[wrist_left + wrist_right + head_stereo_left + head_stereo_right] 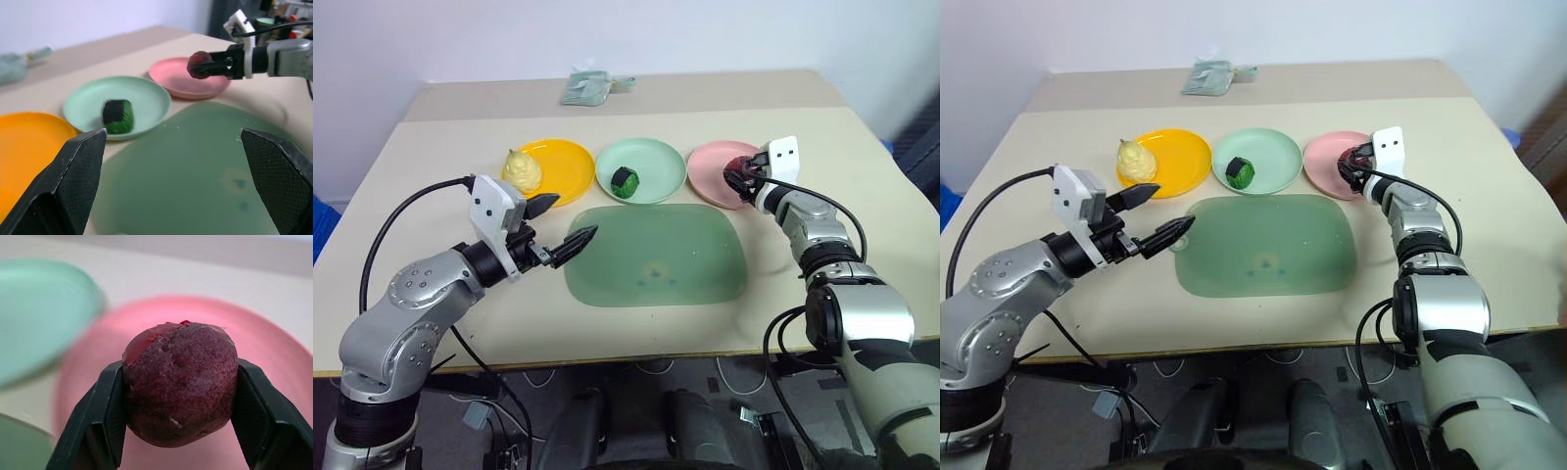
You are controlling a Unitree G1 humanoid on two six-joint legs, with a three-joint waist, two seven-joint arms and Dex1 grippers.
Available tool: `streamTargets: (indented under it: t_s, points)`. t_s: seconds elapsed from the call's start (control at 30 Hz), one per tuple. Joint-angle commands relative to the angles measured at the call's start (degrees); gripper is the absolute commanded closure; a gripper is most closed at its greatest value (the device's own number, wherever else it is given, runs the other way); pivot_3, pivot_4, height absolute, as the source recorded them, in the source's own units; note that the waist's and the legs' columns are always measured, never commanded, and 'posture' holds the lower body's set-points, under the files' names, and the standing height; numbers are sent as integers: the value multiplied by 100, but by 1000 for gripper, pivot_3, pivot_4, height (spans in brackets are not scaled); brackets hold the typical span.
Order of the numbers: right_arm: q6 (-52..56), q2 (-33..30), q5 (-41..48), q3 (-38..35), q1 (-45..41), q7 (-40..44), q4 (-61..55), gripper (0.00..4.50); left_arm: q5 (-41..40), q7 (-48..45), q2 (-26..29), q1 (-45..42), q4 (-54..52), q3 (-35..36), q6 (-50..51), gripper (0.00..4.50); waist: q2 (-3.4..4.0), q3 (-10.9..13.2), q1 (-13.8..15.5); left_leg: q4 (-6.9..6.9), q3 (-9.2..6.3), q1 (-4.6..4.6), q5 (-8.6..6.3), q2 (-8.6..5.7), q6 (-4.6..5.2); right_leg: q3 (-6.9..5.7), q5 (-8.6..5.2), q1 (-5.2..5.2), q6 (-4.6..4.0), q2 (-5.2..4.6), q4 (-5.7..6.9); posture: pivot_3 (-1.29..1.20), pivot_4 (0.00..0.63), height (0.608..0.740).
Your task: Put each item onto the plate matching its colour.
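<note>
We see yellow lump on yellow plate, green ball on mint plate: done. Right tool grips red lump above pink plate; release left. Left tool gapes empty.

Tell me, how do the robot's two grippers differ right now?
The left gripper is open and empty above the table near the green board; the right gripper is shut on the dark red lump, holding it over the pink plate. Both have two black fingers.
</note>
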Motion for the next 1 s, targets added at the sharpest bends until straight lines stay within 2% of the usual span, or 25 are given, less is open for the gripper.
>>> streamTargets:
  t_s: [0.03,0.13,0.2,0.23,0.27,0.3,0.5,0.7,0.77,0.87,1.0]
  points:
    - [-127,72,-119,-139,-342,-162,46,2217,-324,-144,131,110,-407,84,136,0,2,1,-29,-1,0,0,0,1,0,2,0,-1,0,1,1,0,150,740]
    - [-89,129,-195,-175,-355,-148,90,2217,-425,-208,193,180,-446,106,198,0,3,2,-34,-7,-1,1,1,4,-2,2,0,-3,-1,5,2,0,150,740]
    - [-63,156,-215,-226,-352,-141,99,1218,-475,-216,223,185,-453,86,230,0,3,2,-25,-5,-1,1,1,4,-2,2,0,-2,-1,5,1,0,150,740]
    - [-58,162,-224,-240,-349,-123,98,864,-487,-251,253,181,-456,71,230,0,4,2,-11,-4,0,1,1,3,-1,2,0,-1,-1,5,1,0,150,740]
    - [-60,165,-231,-256,-347,-115,96,285,-490,-279,270,168,-447,59,235,0,4,2,4,-2,0,1,1,2,-2,2,0,-1,-1,4,1,0,150,740]
    - [-74,163,-243,-274,-343,-122,91,44,-479,-301,287,149,-428,44,243,0,4,2,13,-1,-1,1,1,2,-1,2,0,0,-1,4,1,0,150,740]
    - [-321,-52,-166,-482,-383,22,-96,44,-401,-484,303,-106,-187,-123,222,0,5,3,19,-1,-2,1,1,0,-2,1,0,1,-1,5,1,0,150,740]
    - [-523,-401,220,-742,55,863,-1067,44,-28,-353,35,-300,152,-352,39,0,14,8,14,-3,-1,1,1,0,-1,1,0,0,0,6,0,0,150,740]
    - [-260,-465,447,-759,609,1225,-2064,44,242,-296,-28,-361,346,-470,-83,0,13,8,23,-5,-4,2,0,2,0,1,0,3,0,7,0,0,150,740]
    - [731,-660,965,-694,2219,1726,-4737,44,545,-110,-276,-451,632,-510,-307,0,10,5,102,-2,-16,1,-4,2,7,-2,-1,8,1,7,0,0,150,740]
    - [1810,-1012,1452,-915,3818,1806,-7104,44,982,-31,-376,-319,779,-483,-702,0,25,12,117,2,-9,-3,-21,-3,36,1,0,1,2,-2,2,0,150,740]
